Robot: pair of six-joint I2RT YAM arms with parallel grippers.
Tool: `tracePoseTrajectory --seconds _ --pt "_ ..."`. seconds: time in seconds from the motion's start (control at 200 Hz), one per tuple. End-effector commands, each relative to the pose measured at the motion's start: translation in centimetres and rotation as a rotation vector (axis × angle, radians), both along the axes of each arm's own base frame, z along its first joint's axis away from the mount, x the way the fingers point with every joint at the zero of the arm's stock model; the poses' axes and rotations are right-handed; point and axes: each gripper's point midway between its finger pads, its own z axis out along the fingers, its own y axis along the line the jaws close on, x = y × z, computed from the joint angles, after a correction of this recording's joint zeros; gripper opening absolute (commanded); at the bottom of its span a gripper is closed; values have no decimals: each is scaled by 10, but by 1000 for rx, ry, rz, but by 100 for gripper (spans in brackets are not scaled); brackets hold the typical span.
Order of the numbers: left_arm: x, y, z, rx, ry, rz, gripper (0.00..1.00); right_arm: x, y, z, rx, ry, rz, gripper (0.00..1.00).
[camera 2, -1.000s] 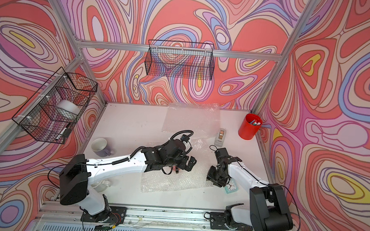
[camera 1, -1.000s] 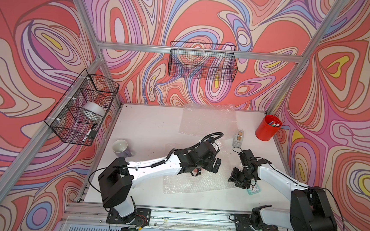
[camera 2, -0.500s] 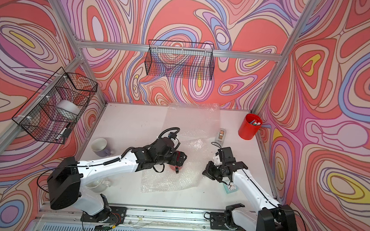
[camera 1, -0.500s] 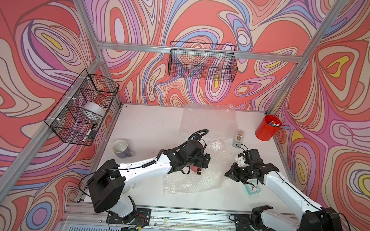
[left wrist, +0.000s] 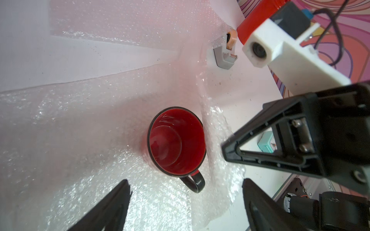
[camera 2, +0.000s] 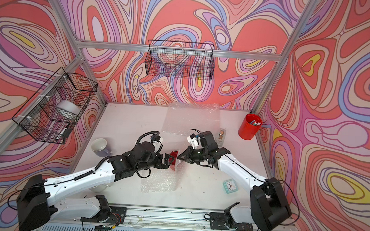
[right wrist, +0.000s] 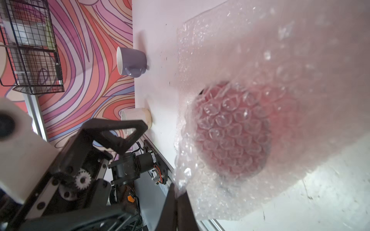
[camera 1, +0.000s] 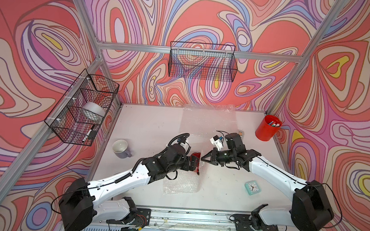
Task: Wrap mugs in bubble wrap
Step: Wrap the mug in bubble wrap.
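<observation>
Bubble wrap (camera 1: 182, 184) edge now aloft

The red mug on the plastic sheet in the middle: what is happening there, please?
The robot is wrapping the red mug, which stands upright on a bubble wrap sheet. The right gripper is shut on the sheet's edge and holds it raised beside the mug. The left gripper is open near the mug's handle and grips nothing. The mug's mouth is not yet covered. A purple mug and a white mug stand unwrapped nearby.
</observation>
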Motion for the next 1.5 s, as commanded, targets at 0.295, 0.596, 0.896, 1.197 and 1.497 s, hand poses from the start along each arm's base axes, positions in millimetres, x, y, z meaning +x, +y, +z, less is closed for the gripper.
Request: tracePoseTrajectory --seconds 0.295,0.596,0.896,1.197,1.497 --pt "5 -10 -22 11 47 -6 86 33 20 -27 -57 85 -71 0" --pt "20 -9 -47 93 86 66 84 34 24 -33 -58 110 -69 0" --pt "37 -1 -66 188 115 182 85 35 24 -28 -56 87 -64 0" --pt "35 5 -83 237 165 213 84 37 -7 -7 -210 -93 -105 40" --pt "35 2 -84 226 173 210 84 31 -45 -31 -547 -121 -96 70"
